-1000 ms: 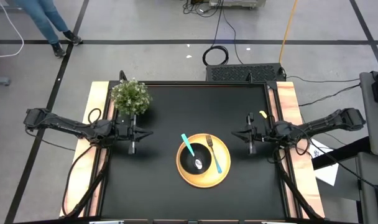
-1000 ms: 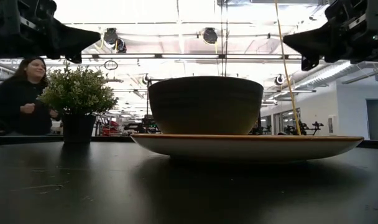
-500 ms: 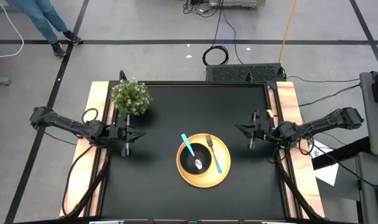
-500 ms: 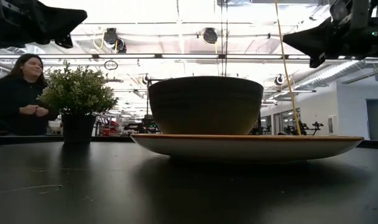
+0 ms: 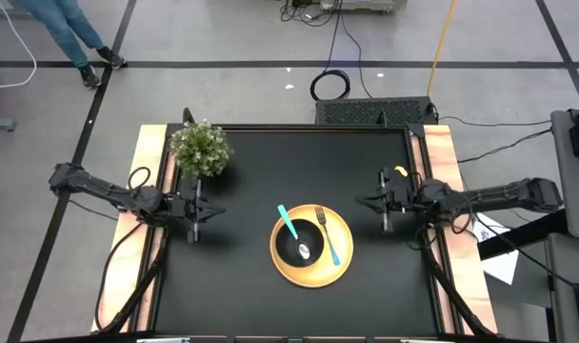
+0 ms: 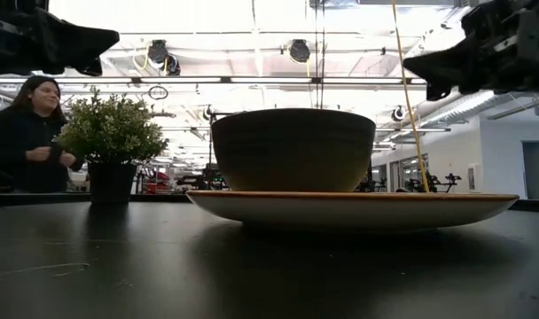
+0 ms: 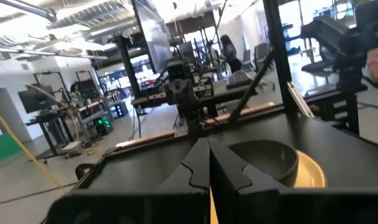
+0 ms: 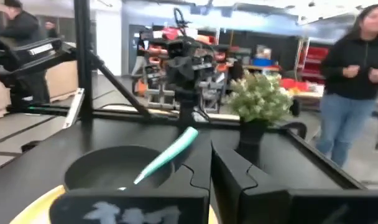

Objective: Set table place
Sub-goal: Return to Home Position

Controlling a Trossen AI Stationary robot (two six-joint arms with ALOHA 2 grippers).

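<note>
A round yellow plate point(image 5: 311, 272) lies on the black table point(image 5: 251, 286), right of the middle. A black bowl point(image 5: 301, 244) stands on it. A teal-handled spoon point(image 5: 288, 223) rests in the bowl with its handle over the rim. A teal-handled fork point(image 5: 329, 238) lies on the plate beside the bowl. My left gripper point(image 5: 211, 211) hovers left of the plate, shut and empty, its fingers point(image 7: 195, 165) pointing at the bowl point(image 7: 263, 158). My right gripper point(image 5: 362, 202) hovers to the right of the plate, shut and empty, its fingers point(image 8: 226, 168) pointing at the bowl point(image 8: 114, 165).
A small potted plant point(image 5: 201, 148) stands at the table's far left corner. Light wooden strips point(image 5: 440, 162) run along both short sides. A person point(image 6: 26, 133) stands beyond the table. Bare black top lies near and far of the plate.
My left gripper has drawn back toward the table's left edge, away from the plate, staying shut. The plate, bowl, spoon and fork have not moved.
</note>
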